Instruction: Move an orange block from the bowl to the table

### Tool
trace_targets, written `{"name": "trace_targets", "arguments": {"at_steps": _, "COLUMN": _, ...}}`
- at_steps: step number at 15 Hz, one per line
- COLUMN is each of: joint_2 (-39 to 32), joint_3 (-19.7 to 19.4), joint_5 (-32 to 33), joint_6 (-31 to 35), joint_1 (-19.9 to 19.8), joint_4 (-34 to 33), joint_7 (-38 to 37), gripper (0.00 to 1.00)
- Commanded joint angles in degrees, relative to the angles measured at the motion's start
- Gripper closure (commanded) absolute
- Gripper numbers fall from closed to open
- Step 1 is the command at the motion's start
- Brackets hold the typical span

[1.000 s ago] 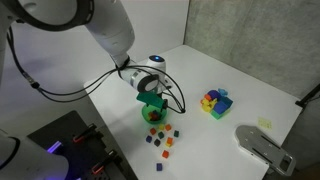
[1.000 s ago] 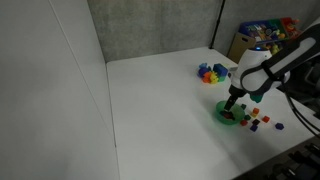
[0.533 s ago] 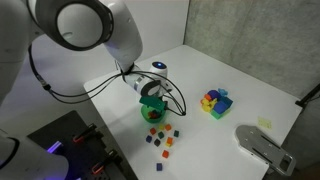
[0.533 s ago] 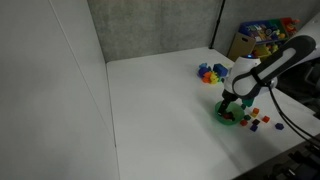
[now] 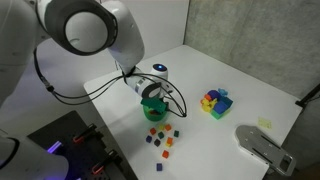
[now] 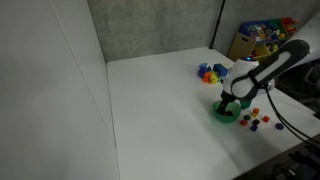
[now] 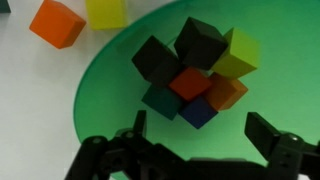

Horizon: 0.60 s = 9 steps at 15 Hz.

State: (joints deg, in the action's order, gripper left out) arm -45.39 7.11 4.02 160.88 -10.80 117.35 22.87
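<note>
The green bowl fills the wrist view and holds a heap of small cubes: dark green ones, a yellow one, a blue one, a red-orange one and an orange block. My gripper is open and empty, its two fingers spread just below the heap, right above the bowl. In both exterior views the gripper hangs down into the bowl on the white table.
Several loose small cubes lie on the table beside the bowl; an orange one and a yellow one show in the wrist view. A cluster of larger coloured blocks and a grey device stand further off.
The arm has lowered slightly, bringing the gripper closer down onto the bowl. The bowl has shifted slightly; the loose cubes have not moved.
</note>
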Motion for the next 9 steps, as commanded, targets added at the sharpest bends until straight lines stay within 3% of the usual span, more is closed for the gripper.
{"name": "trace_targets", "arguments": {"at_steps": 1, "joint_2": -0.30, "joint_3": -0.38, "joint_5": 0.80, "joint_6": 0.44, "joint_1": -0.58, "joint_4": -0.25, "joint_7": 0.08, "gripper": 0.00}}
{"name": "trace_targets", "arguments": {"at_steps": 9, "joint_2": 2.02, "joint_3": -2.95, "joint_5": 0.80, "joint_6": 0.65, "joint_1": 0.46, "joint_4": 4.69, "joint_7": -2.15, "gripper": 0.00}}
